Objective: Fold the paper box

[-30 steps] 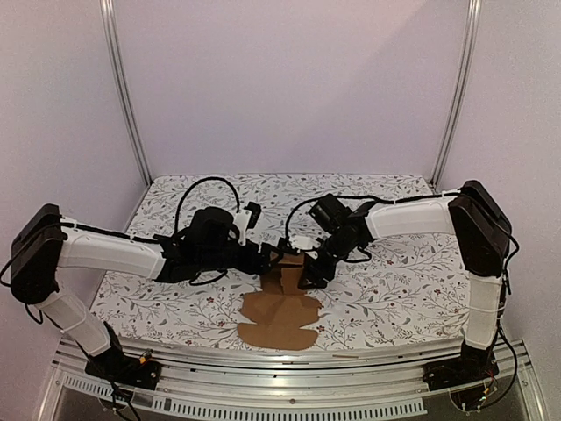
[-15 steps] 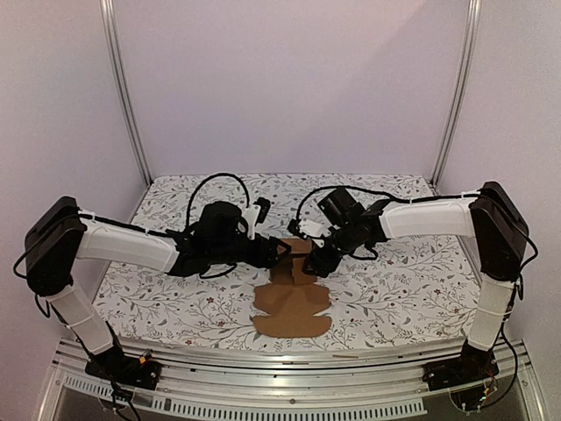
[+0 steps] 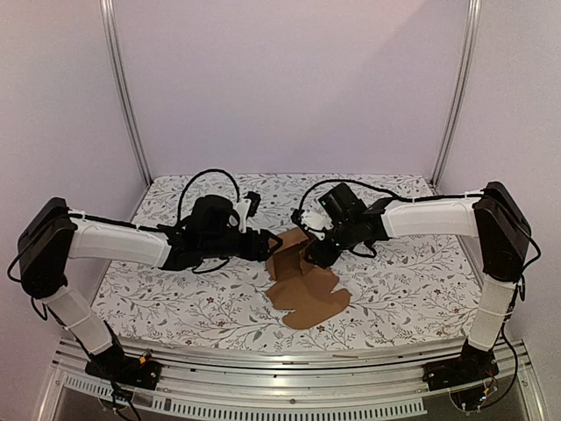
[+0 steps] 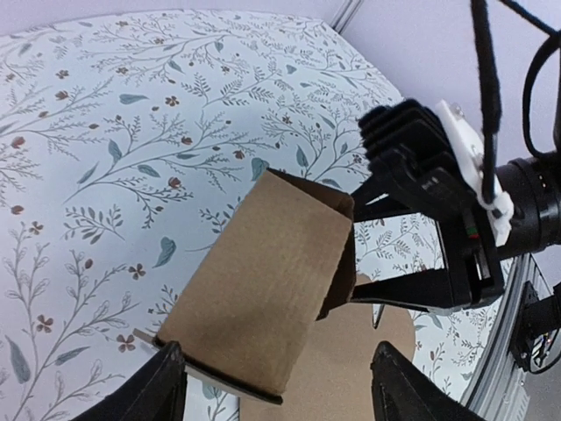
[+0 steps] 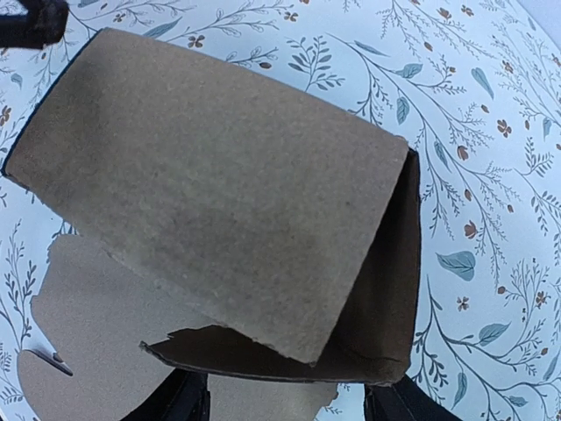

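Note:
The paper box [image 3: 305, 289] is brown cardboard: a flat part with rounded tabs lies on the table, and its far end is folded up into an open sleeve [image 3: 293, 243] between my two grippers. The left gripper [image 3: 270, 246] is open. In the left wrist view the sleeve's panel [image 4: 263, 289] sits by the left finger [image 4: 162, 386] and well clear of the other. The right gripper [image 3: 309, 254] is open too, and its fingertips [image 5: 180, 402] flank the sleeve's near edge [image 5: 263, 364]. Whether they touch it does not show.
The table has a floral cloth [image 3: 403, 281]. A metal rail [image 3: 289, 360] runs along its near edge, and upright frame posts [image 3: 123, 96] stand at the back corners against pale walls. In the left wrist view the right gripper's black fingers [image 4: 412, 175] are just past the sleeve.
Both grippers have narrowed a little. The box has slid away from the rail and turned, its flat part now pointing right. Its far end was already folded up into a sleeve.

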`<state>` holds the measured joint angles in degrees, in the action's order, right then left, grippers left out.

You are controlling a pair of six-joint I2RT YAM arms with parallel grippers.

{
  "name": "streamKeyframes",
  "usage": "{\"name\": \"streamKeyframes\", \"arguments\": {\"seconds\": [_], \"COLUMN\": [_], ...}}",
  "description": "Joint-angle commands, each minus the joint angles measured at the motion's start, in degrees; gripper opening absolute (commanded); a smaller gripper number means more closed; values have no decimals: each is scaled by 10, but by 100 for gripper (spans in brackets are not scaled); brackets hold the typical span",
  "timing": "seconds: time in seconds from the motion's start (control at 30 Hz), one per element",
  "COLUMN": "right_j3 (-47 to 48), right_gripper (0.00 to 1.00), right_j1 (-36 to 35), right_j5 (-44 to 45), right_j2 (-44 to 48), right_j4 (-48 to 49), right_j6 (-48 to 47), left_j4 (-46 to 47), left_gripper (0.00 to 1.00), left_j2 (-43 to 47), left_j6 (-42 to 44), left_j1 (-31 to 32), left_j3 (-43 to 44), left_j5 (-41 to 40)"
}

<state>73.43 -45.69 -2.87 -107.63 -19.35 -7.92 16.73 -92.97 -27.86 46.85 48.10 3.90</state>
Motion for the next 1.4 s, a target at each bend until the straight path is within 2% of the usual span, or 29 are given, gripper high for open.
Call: {"name": "streamKeyframes", "arguments": {"seconds": [0.0, 0.17, 0.27, 0.37, 0.73, 0.83, 0.97, 1.23, 1.37], "right_j3": [-6, -3, -1, -3, 36, 59, 78, 92, 110], "right_gripper": [58, 58, 58, 59, 57, 52, 48, 39, 28], "right_j1": [2, 9, 24, 39, 58, 58, 59, 63, 63], "right_j5": [15, 11, -16, -47, -173, -198, -200, -145, -142], "right_j2": [-4, -18, -27, -33, -82, -94, -117, -145, -158], "right_j4": [34, 52, 59, 80, 134, 134, 135, 159, 162], "right_j6": [-15, -29, -33, -39, -85, -87, -69, -24, 2], "left_j4": [-65, -57, -12, -1, 1, -4, -2, 22, 53], "left_gripper": [72, 72, 72, 72, 69, 68, 66, 66, 66], "left_j2": [-12, -98, -130, -146, -182, -191, -203, -218, -232], "left_j6": [32, 47, 36, 23, 22, 23, 17, -8, -35], "left_j1": [-59, -100, -103, -99, -98, -100, -102, -106, -112], "left_j3": [52, 114, 129, 133, 138, 150, 162, 169, 170], "left_j5": [6, 92, 188, 228, 245, 243, 249, 281, 298]}}
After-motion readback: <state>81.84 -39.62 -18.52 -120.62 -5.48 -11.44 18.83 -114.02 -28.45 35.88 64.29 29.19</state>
